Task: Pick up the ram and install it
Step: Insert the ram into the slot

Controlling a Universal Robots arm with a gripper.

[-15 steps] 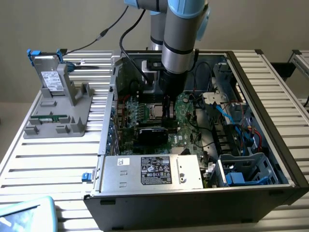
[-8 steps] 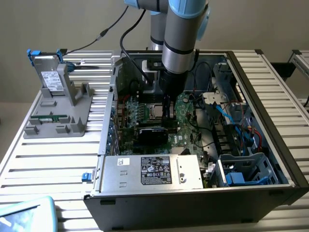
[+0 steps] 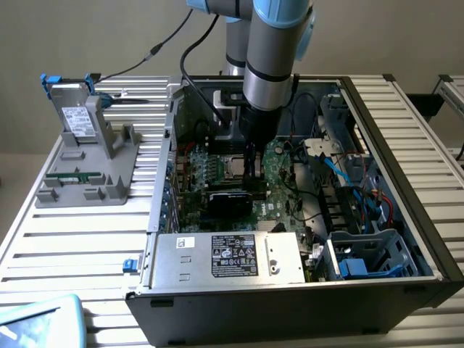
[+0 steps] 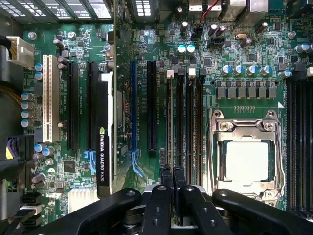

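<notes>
Green and thin, the ram (image 3: 73, 175) lay flat in the front recess of a grey holder (image 3: 119, 174) on the counter (image 3: 80, 239), toward the exterior view's left, with nothing touching it. Just behind it, in the same holder, a drive (image 3: 72, 116) stood upright.

We judged the ram light and stiff but brittle, with chips and a contact edge that are easily harmed. We would take it by its two long edges near mid-length and keep off the contacts. The squeeze should be gentle, since a smooth board can slip or twist in a narrow pinch.

The tool (image 3: 251, 177) was well apart from the ram, down inside the open case (image 3: 406, 167). In the wrist view the tool (image 4: 172, 178) was clenched with nothing between its fingers (image 4: 180, 183), and it hung above the slots (image 4: 185, 122) beside the socket (image 4: 247, 161). Whether every slot was vacant we could not tell.
</notes>
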